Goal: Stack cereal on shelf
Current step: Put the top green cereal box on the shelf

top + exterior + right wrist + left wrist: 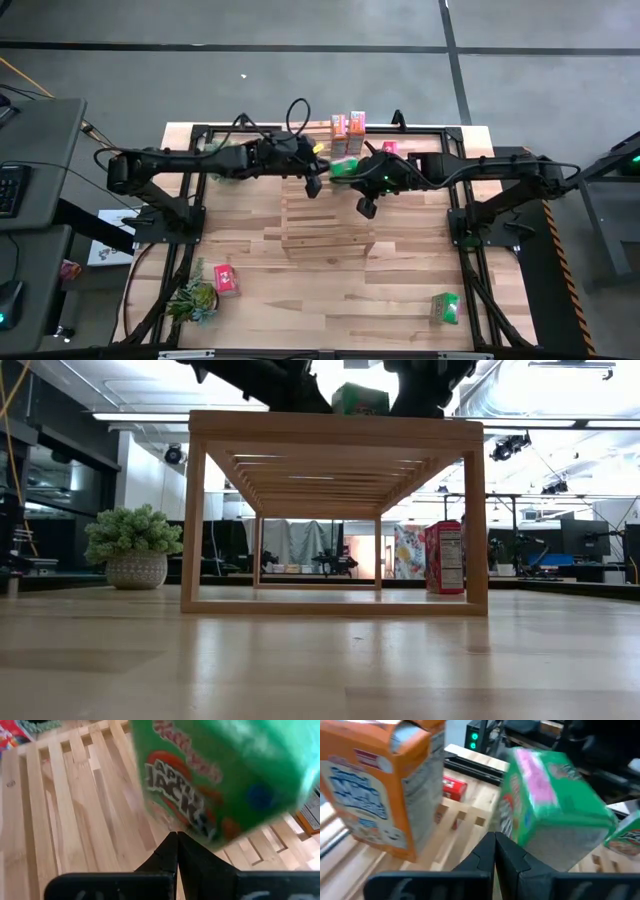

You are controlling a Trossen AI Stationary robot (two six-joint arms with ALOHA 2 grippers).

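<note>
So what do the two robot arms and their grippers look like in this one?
Both arms are dark, near-black jointed links, the left arm and right arm alike, with black cables looping along them. A small green light glows on the right arm near its wrist. The left gripper and right gripper each have two black, tapered, wedge-shaped fingers on a flat dark crossbar.

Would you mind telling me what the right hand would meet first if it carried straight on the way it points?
Probably the green cereal box: it fills the view just past the shut right hand, above the shelf slats, though the gap is unclear.
</note>
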